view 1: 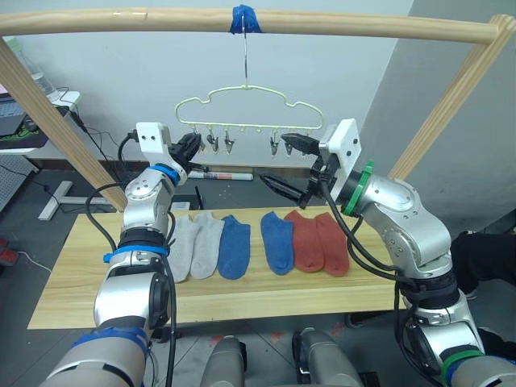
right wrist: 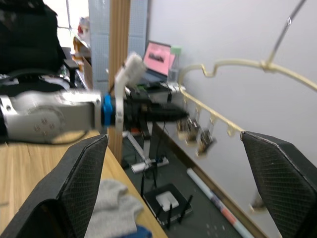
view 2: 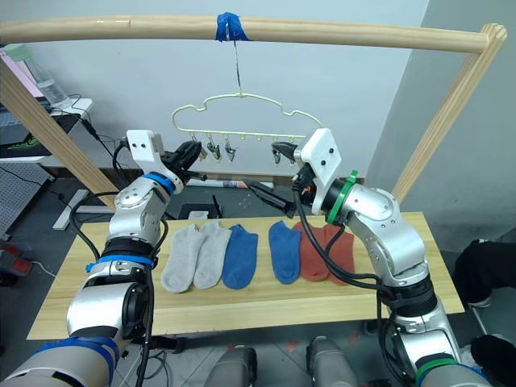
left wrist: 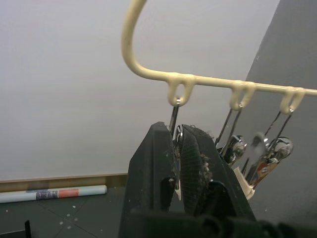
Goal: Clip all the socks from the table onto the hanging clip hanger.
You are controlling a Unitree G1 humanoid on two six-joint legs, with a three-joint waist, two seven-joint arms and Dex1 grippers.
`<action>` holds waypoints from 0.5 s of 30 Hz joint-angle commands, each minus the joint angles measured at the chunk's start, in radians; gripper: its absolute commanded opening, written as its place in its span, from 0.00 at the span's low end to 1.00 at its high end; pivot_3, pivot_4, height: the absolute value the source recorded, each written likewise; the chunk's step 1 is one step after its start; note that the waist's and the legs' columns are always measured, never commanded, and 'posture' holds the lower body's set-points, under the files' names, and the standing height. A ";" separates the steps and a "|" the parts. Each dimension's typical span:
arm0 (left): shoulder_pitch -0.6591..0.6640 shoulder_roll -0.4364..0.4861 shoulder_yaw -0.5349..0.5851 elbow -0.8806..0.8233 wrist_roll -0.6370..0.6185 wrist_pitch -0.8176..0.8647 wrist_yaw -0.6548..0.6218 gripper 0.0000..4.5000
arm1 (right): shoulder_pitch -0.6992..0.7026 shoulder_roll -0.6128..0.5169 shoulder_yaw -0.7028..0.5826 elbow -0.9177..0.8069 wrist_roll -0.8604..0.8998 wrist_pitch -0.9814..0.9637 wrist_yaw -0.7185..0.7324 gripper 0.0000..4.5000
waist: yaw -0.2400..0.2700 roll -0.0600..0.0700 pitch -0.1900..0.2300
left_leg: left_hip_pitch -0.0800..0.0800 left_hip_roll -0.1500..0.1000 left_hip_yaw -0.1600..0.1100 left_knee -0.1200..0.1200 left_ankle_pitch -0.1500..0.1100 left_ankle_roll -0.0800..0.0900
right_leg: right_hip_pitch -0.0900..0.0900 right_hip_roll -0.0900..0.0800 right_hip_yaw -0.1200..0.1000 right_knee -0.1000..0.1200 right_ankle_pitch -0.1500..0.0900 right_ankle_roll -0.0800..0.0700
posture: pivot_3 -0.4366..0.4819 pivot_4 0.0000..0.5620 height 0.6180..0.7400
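Observation:
Six socks lie in a row on the wooden table (view 1: 72, 282): two light grey (view 1: 197, 246), two blue (view 1: 235, 247) (view 1: 276, 240) and two rust red (view 1: 318, 240). Above them the pale clip hanger (view 1: 250, 103) hangs by its hook from the pole. My left gripper (view 1: 192, 147) is raised to the hanger's left end and is shut on the end clip (left wrist: 176, 130). Its neighbouring clips (left wrist: 270, 158) dangle free. Near the hanger's right end my right gripper (view 1: 290, 165) stands open and holds nothing. The socks lie well below both grippers.
A round wooden pole frame (view 1: 121, 20) spans overhead, with slanted legs at both sides and blue tape (view 1: 243, 18) where the hook hangs. A white wall stands close behind. A cardboard tube (left wrist: 52, 193) lies on the floor by the wall.

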 commanded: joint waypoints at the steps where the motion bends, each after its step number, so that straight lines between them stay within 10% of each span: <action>1: 0.006 0.032 -0.013 -0.099 0.000 0.050 -0.024 0.02 | 0.044 -0.067 -0.007 0.059 -0.073 -0.006 -0.020 1.00 | -0.001 0.000 0.000 | 0.000 0.000 0.000 0.000 0.000 0.000 | 0.000 0.000 0.000 0.000 0.000 0.000 | 0.45 0.34 1.00; 15: 0.152 0.141 -0.040 -0.533 -0.073 0.562 -0.098 0.02 | -0.133 -0.069 0.053 0.994 -0.288 -0.147 -0.029 1.00 | -0.025 0.000 0.002 | 0.002 0.001 0.000 0.000 0.000 0.000 | 0.001 0.002 0.001 0.002 0.000 0.000 | 0.49 0.34 1.00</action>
